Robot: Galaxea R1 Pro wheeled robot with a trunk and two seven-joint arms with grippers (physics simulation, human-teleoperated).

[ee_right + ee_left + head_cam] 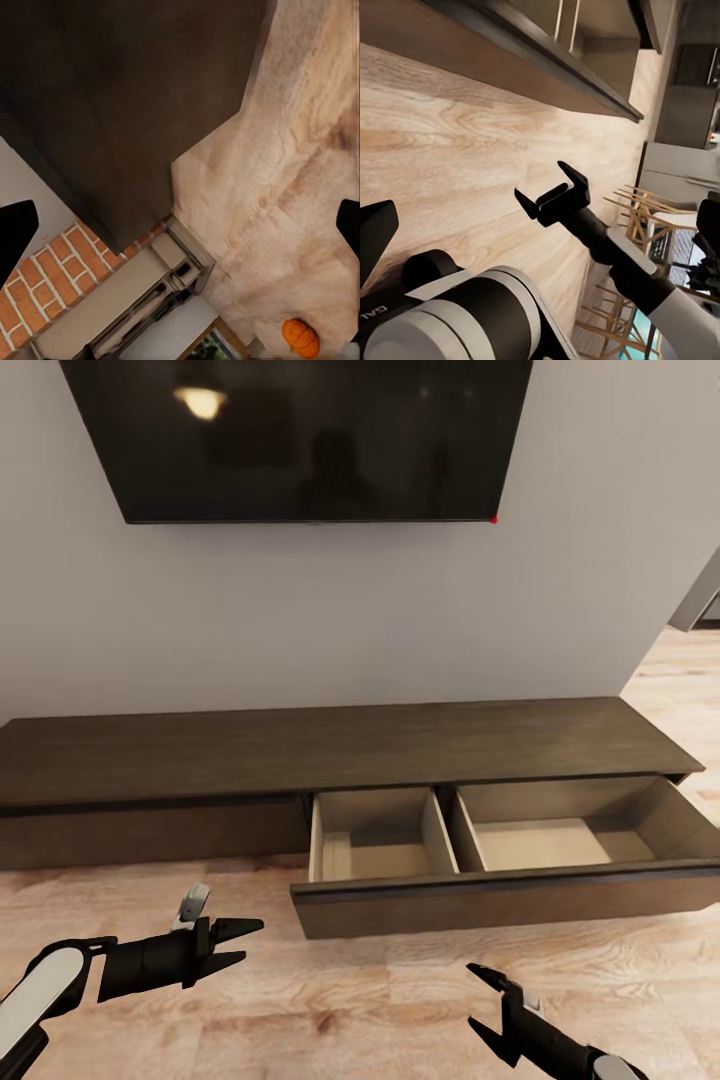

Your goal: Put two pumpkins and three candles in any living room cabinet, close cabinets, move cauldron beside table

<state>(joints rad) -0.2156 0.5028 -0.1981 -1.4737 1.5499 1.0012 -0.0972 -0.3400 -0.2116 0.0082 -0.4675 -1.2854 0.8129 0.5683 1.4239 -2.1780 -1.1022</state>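
1. The dark cabinet (330, 750) stands against the wall, one wide drawer (500, 895) pulled out, compartments bare.
2. Left gripper (240, 944) and right gripper (484, 1005) hover over wood floor (350, 1000), fingers apart, holding nothing.
3. One pumpkin (301, 337) lies on the floor.

Both arms hang low in front of the body. The left gripper (240, 945) points toward the robot's right, black fingers spread and holding nothing — its forearm runs back to a white sleeve. The right gripper (485, 1005) — seen also from the left wrist (552, 193) — points up and forward, fingers parted, nothing between them
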